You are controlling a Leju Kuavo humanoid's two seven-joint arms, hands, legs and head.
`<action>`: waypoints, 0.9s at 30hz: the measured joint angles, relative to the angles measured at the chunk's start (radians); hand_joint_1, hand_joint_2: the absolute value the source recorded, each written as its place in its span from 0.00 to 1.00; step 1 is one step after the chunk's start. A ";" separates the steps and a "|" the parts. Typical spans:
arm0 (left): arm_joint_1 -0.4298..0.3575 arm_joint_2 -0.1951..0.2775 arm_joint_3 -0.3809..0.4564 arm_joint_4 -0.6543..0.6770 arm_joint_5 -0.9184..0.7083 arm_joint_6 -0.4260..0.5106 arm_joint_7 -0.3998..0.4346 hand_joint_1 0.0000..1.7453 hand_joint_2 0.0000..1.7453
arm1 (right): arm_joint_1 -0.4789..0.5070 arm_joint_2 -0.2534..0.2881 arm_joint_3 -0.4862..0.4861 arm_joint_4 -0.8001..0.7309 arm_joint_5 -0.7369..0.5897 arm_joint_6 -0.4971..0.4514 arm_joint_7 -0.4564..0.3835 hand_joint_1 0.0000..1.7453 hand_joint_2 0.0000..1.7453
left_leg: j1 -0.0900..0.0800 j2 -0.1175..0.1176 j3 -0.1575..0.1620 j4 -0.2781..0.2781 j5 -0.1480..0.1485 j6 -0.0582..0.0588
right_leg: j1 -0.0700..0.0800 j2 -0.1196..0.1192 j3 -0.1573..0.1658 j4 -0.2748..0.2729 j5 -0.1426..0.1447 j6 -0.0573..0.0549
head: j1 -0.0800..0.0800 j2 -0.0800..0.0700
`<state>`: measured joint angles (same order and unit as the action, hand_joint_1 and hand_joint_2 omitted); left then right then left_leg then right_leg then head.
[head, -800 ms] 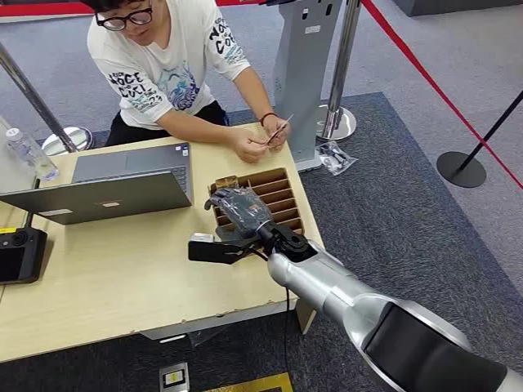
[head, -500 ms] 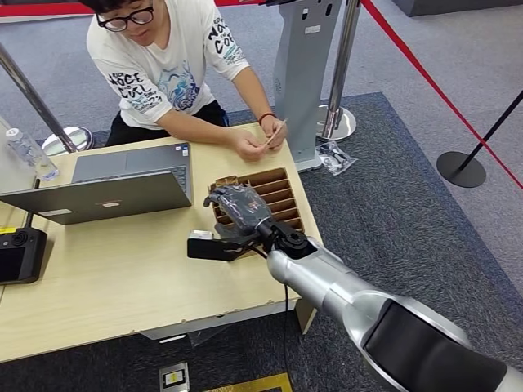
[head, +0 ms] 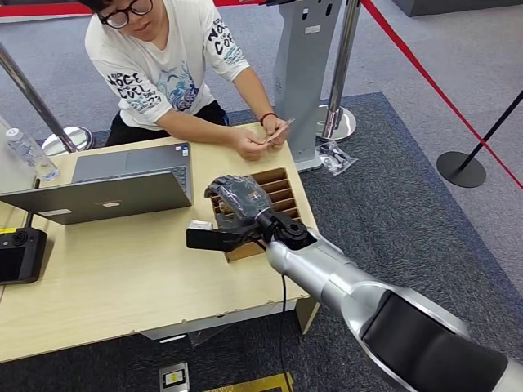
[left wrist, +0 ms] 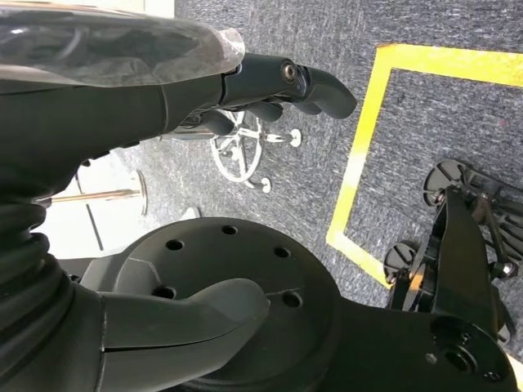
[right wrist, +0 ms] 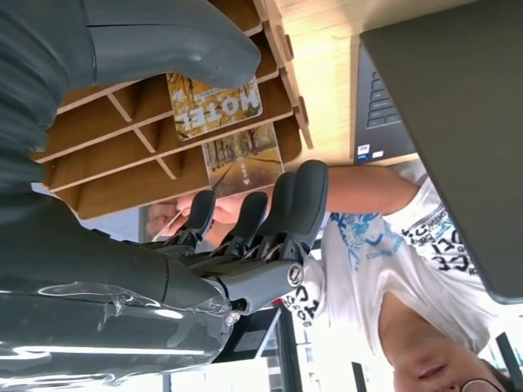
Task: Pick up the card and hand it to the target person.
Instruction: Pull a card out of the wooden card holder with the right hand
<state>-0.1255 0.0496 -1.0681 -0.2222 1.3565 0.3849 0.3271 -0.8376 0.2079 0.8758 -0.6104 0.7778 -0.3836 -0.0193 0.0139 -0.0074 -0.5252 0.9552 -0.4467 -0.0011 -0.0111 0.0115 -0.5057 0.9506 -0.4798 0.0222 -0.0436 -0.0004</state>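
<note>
We are hovering the right robot hand (head: 237, 214), fingers spread and holding nothing, over the wooden rack (head: 285, 192) at frame centre, where thin, light, slippery cards (right wrist: 212, 107) are standing (best pinched by the exposed edge).

Lobby-like reception: desk (head: 123, 269), kiosk (head: 303, 73), red rope barrier (head: 431, 77).

A pale wooden table (head: 123, 269) carries an open grey laptop (head: 111, 184) near its far edge. A brown slotted wooden tray (head: 278, 192) sits near the middle of the right edge. A black controller (head: 19, 253) lies at the left edge. A clear plastic bottle (head: 28, 153) lies near the far left corner.
</note>
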 joint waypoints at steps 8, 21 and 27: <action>0.000 0.000 0.000 0.000 0.000 0.002 0.005 0.00 1.00 | -0.007 0.000 0.000 0.020 0.000 -0.004 0.010 0.40 1.00 | 0.000 0.000 0.000 0.000 0.000 0.000 | 0.000 0.000 0.000 0.000 0.000 0.000 | 0.000 0.000; 0.000 -0.002 -0.008 0.000 0.000 0.003 0.005 0.00 1.00 | -0.029 -0.003 0.000 0.067 -0.004 0.003 0.020 0.43 1.00 | 0.000 0.000 0.000 0.000 0.000 0.000 | 0.000 0.000 -0.001 0.000 0.000 0.000 | 0.000 0.000; 0.000 -0.002 -0.010 0.000 0.000 0.005 0.009 0.00 1.00 | -0.033 -0.003 0.000 0.088 0.000 0.015 0.027 0.40 1.00 | 0.000 0.000 0.000 0.000 0.000 0.000 | 0.000 0.000 -0.001 0.000 0.000 0.000 | 0.000 0.000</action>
<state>-0.1253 0.0478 -1.0786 -0.2221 1.3565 0.3896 0.3361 -0.8701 0.2045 0.8759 -0.5225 0.7774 -0.3686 0.0076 0.0139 -0.0071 -0.5252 0.9553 -0.4467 -0.0012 -0.0111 0.0120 -0.5065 0.9506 -0.4798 0.0222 -0.0436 -0.0004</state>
